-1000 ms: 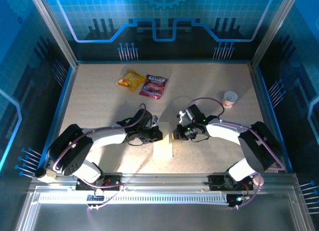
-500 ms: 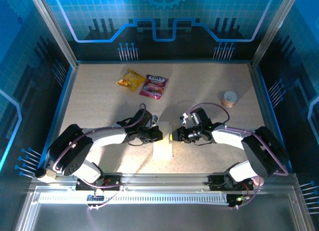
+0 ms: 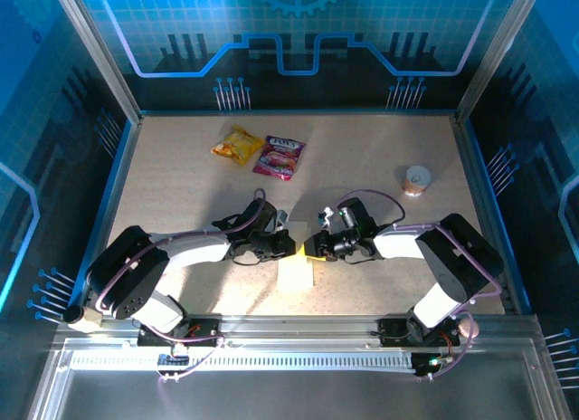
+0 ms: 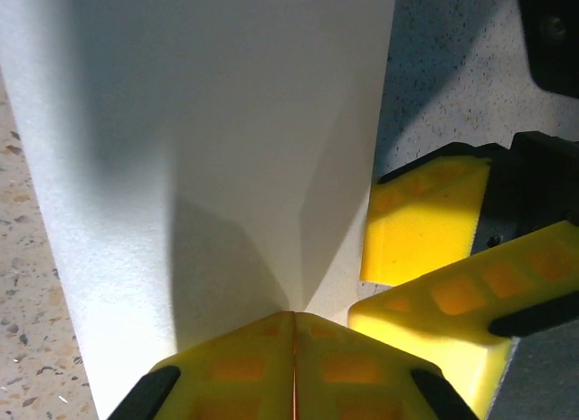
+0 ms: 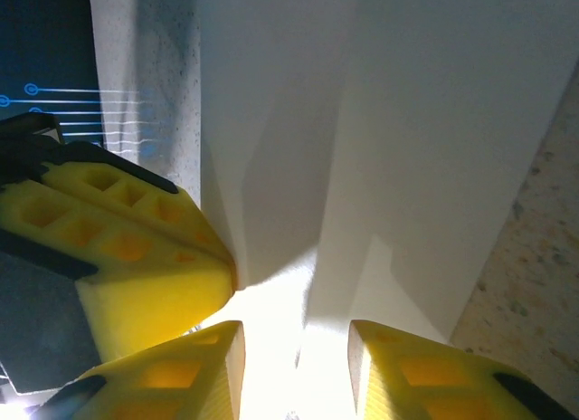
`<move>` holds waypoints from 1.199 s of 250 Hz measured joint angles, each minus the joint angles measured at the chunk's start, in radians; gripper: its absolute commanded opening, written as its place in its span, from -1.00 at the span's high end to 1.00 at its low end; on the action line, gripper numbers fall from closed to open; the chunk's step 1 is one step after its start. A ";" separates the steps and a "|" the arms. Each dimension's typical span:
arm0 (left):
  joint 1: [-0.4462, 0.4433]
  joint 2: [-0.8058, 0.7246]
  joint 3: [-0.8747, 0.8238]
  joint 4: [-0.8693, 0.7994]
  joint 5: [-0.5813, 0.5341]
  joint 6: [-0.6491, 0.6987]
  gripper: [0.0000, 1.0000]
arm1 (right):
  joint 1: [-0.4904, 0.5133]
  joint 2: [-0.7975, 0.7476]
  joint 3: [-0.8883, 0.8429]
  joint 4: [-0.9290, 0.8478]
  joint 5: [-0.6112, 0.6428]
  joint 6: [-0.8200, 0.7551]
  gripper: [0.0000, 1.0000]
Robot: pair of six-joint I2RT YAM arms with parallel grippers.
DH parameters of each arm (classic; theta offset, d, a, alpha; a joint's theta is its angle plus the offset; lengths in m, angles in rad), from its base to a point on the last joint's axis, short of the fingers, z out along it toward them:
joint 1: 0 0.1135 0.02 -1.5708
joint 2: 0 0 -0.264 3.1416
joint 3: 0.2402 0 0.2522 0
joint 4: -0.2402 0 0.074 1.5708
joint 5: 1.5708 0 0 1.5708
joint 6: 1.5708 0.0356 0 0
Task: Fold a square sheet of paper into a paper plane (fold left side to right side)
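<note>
— Where does the sheet of paper (image 3: 297, 268) sit?

— It is folded to a narrow white strip on the table (image 3: 181, 194), right between the two grippers. One end runs out past their fingertips toward the far side, and the other runs back toward the arm bases.

— What is the left gripper (image 4: 294, 331) doing?

— Its yellow pads are pressed flat together, with the paper's edge pinched in the seam. The paper rises in a small tent up to the tips.

— And the right gripper (image 5: 296, 352)?

— Its jaws stand apart. Brightly lit paper lies in the gap and just ahead of the pads. The left gripper's tip is just beside it, touching the same strip from the other side.

— What else is on the table?

— Well beyond the left gripper, a yellow snack packet (image 3: 237, 146) and a pink snack packet (image 3: 280, 157) lie side by side. A small round white cup (image 3: 417, 179) stands beyond the right gripper, well apart from it.
</note>
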 measured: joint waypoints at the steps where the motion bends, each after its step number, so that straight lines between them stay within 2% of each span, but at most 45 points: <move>1: 0.000 0.000 0.000 0.000 0.000 0.000 0.80 | 0.001 0.001 0.000 0.001 0.000 0.001 0.28; 47: 0.000 0.000 0.000 0.000 0.000 0.000 0.80 | 0.011 0.014 0.003 0.034 -0.003 0.021 0.49; 81: -0.001 0.000 0.000 0.000 -0.001 0.000 0.73 | 0.012 0.014 0.011 0.033 0.001 0.024 0.79; 95: -0.003 0.000 0.000 -0.001 -0.005 0.001 0.57 | 0.013 0.014 0.018 0.022 0.007 0.023 0.90; 110: -0.005 -0.002 0.000 -0.005 -0.014 -0.002 0.23 | 0.015 0.014 0.027 0.002 0.018 0.018 0.92; 120: -0.006 -0.008 0.001 -0.016 -0.022 0.004 0.10 | 0.018 0.014 0.033 -0.015 0.028 0.013 0.92; 143: -0.006 -0.039 0.004 -0.055 -0.054 0.018 -0.10 | 0.023 0.014 0.042 -0.055 0.057 0.005 0.92; 176: -0.006 -0.104 0.018 -0.136 -0.121 0.055 -0.29 | 0.025 0.014 0.051 -0.107 0.092 -0.009 0.91; 210: -0.006 -0.137 0.021 -0.190 -0.165 0.080 -0.32 | 0.026 0.014 0.061 -0.145 0.114 -0.019 0.90; 260: -0.006 -0.108 0.021 -0.207 -0.169 0.099 -0.33 | 0.036 0.015 0.076 -0.167 0.132 -0.027 0.89; 300: -0.006 -0.039 0.024 -0.204 -0.162 0.103 -0.21 | 0.037 0.017 0.082 -0.173 0.140 -0.031 0.87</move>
